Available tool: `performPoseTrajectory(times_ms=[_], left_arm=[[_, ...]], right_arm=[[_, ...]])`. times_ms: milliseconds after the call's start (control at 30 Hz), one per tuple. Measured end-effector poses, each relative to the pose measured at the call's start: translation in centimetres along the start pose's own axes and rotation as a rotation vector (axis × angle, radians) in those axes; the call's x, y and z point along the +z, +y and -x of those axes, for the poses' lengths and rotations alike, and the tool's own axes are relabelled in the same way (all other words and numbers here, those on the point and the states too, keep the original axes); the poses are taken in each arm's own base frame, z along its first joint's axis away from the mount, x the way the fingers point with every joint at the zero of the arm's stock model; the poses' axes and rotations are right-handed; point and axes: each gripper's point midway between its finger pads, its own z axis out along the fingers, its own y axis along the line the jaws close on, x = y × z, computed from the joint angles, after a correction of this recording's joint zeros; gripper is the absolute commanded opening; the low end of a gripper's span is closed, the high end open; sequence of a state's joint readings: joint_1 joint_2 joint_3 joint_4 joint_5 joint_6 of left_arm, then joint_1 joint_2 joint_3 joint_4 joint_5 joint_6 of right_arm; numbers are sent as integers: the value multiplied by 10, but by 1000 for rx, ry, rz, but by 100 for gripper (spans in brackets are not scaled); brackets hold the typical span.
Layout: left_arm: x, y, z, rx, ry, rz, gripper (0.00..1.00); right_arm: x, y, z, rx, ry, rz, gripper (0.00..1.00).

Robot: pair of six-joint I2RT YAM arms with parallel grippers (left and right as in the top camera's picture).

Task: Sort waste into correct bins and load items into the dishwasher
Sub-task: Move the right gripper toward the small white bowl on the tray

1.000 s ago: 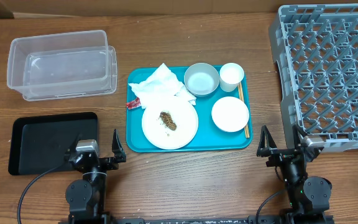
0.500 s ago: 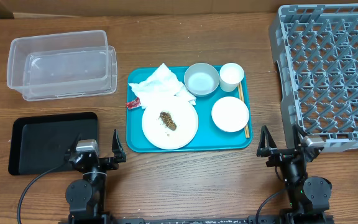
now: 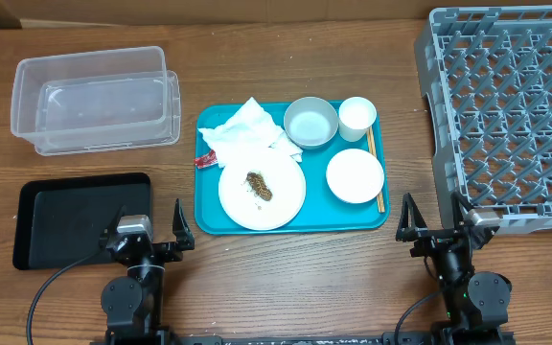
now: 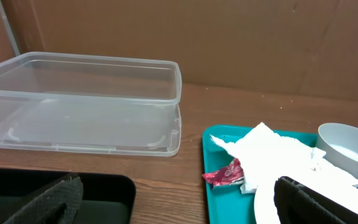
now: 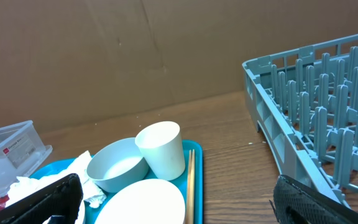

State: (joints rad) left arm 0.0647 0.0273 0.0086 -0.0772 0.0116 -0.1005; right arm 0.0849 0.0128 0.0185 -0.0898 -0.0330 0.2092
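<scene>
My left gripper, fingers spread and empty, sat at the near side just right of the black tray, and I judged it the closer arm for the crumpled napkin, lying farther off to its right on the teal tray's far-left corner.

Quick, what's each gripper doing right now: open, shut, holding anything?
Left gripper: open, holding nothing.
Right gripper: open, holding nothing.
</scene>
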Motion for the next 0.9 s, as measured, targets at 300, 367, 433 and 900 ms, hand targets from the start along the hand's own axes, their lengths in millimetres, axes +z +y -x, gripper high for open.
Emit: performPoseTrajectory(times_ms=[300,367,433,900], left_arm=[[0,0,0,0,0,0,100],[0,0,0,0,0,0,100],[0,0,0,0,0,0,100],[0,0,0,0,-1,0,100]], right_arm=[[0,0,0,0,0,-1,100],[0,0,0,0,-1,-1,100],[0,0,0,0,0,0,100],[-25,83,54,623,-35,509,100]])
